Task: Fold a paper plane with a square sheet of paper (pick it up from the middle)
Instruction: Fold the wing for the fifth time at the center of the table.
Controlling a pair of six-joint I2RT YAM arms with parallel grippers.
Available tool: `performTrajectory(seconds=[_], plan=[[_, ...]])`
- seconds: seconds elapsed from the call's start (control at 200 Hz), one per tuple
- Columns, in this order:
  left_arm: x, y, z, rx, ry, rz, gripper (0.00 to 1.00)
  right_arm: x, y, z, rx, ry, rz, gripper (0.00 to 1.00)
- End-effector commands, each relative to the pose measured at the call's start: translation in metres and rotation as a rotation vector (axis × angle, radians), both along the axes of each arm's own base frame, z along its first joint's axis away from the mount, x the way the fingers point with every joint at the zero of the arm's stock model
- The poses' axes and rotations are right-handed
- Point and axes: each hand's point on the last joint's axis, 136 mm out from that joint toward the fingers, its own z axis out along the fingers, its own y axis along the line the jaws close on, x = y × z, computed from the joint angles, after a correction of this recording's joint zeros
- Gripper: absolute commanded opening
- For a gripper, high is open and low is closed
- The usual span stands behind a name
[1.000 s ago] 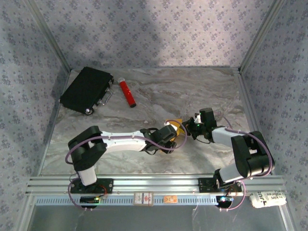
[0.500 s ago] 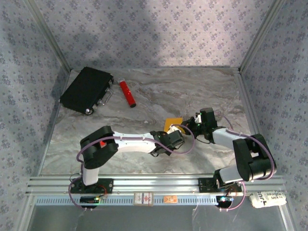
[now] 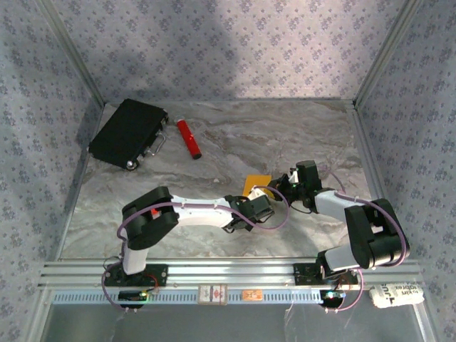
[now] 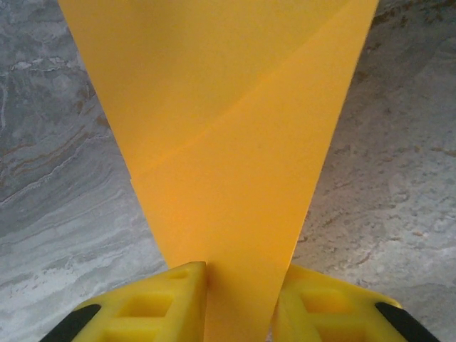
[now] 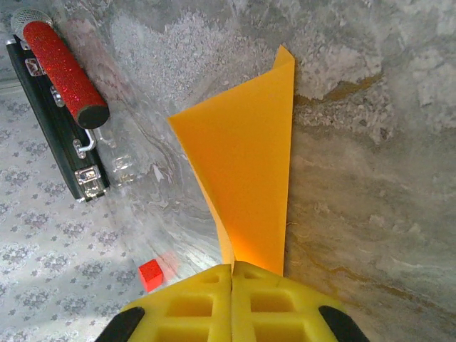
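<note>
Arms meet near the middle of a grey marbled table (image 3: 285,135) in the view from above, both stretched low and bent at the elbow. The left gripper (image 3: 251,194) and the right gripper (image 3: 275,187) close in from either side on the square sheet of paper (image 3: 255,181), a small orange-yellow patch between them. Far back on the left lie a flat black case (image 3: 128,133) and, just beside it, a red cylinder (image 3: 189,138), both well apart from the paper. From the left wrist, the paper is smooth, matte and plain, with one diagonal fold line, and it tapers from a wide top to a narrow end. That end sits in the gap between the two yellow foam-like fingers (image 4: 164,303), which stand partly apart. The paper reaches both inner faces, but whether they press on it cannot be told. Veined stone tabletop shows on either side. From the right wrist, the yellow fingers are pressed tight together, clamped on one corner of the paper, which rises from them as a tall triangle doubled along a crease, its far tip curling slightly. Beyond it lie the glittery red cylinder with a dark end cap, the case with metal latches, and a small red block (image 5: 150,274) near the fingers.
</note>
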Motion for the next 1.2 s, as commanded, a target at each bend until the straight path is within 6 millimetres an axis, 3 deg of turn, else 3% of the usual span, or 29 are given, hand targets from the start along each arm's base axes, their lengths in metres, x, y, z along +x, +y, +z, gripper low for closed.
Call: performTrajectory(seconds=[0.0,0.58,0.7,0.889,1.194], plan=[[0.0,0.002,0.002,0.037,-0.02,0.001,0.27,-0.003,-0.001,0.001,-0.002,0.005,-0.013,0.07],[0.001,0.003,0.002,0.035,-0.025,0.004,0.08,-0.007,-0.003,0.001,-0.027,-0.007,-0.002,0.11],[0.0,0.002,0.003,0.02,-0.015,0.003,0.04,-0.011,-0.009,0.003,-0.081,-0.018,0.013,0.21],[-0.002,-0.003,0.003,-0.082,0.069,0.01,0.04,-0.02,-0.035,0.008,-0.231,-0.031,0.014,0.43],[-0.003,-0.007,0.0,-0.316,0.264,0.034,0.05,-0.028,-0.049,0.017,-0.265,-0.06,0.008,0.46]])
